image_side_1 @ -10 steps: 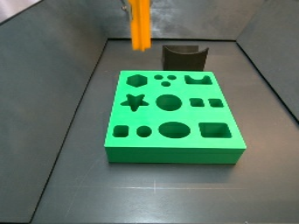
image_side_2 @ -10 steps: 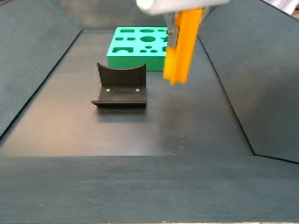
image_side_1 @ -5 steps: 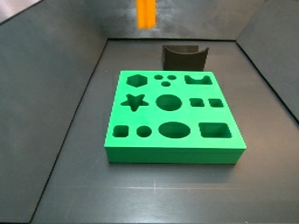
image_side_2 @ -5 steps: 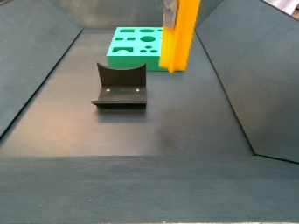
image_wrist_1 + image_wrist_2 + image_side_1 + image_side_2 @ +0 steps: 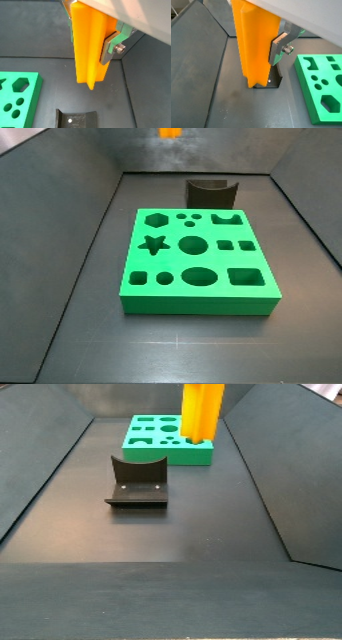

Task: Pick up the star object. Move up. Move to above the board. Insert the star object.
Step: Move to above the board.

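The hand (image 5: pixel 93 35) grips the tall bright orange ridged star object (image 5: pixel 89 47), holding it upright high above the dark tabletop (image 5: pixel 160 534). The thick green board with shaped holes (image 5: pixel 198 260) lies flat, the dark L-shaped fixture (image 5: pixel 211 192) at its 12 o'clock edge.

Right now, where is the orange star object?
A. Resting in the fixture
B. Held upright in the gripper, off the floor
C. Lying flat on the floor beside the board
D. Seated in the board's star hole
B: in a wrist view the star object hangs upright in the gripper, its lower end above the floor, clear of the fixture and the board.
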